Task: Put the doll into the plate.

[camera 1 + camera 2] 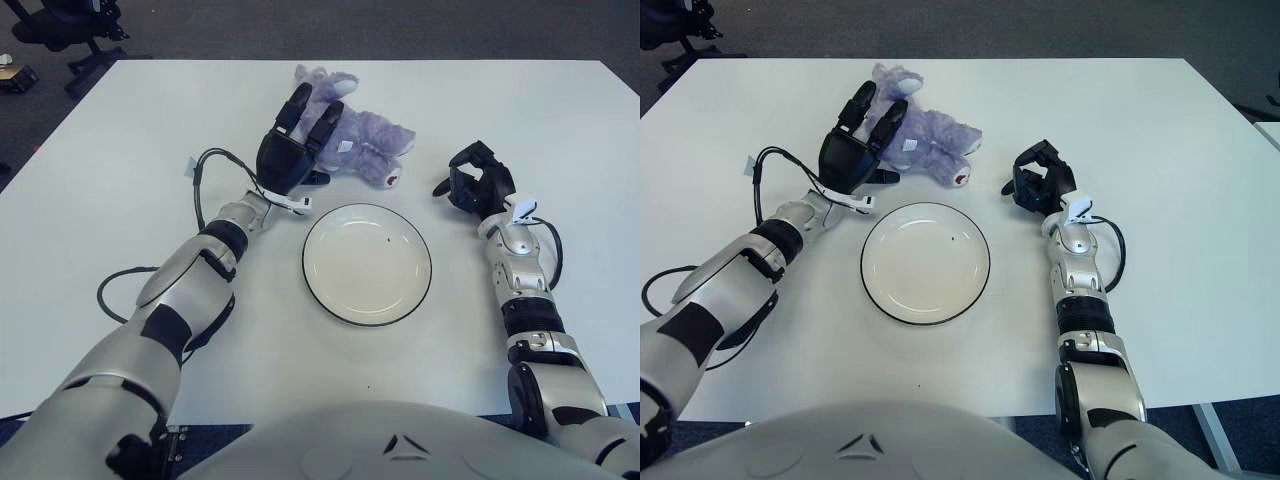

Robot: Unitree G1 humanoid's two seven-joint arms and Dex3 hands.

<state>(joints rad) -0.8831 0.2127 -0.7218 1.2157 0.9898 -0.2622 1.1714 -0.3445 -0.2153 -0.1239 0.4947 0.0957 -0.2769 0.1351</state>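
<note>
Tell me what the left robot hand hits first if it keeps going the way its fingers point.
Probably the purple doll: the left robot hand is open, fingers aimed at it, though contact is unclear.

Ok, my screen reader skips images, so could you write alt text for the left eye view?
The robot's left hand, fingers open, reaches over a purple plush doll lying on a white table, behind an empty white plate. The right hand shows to the plate's right.
</note>
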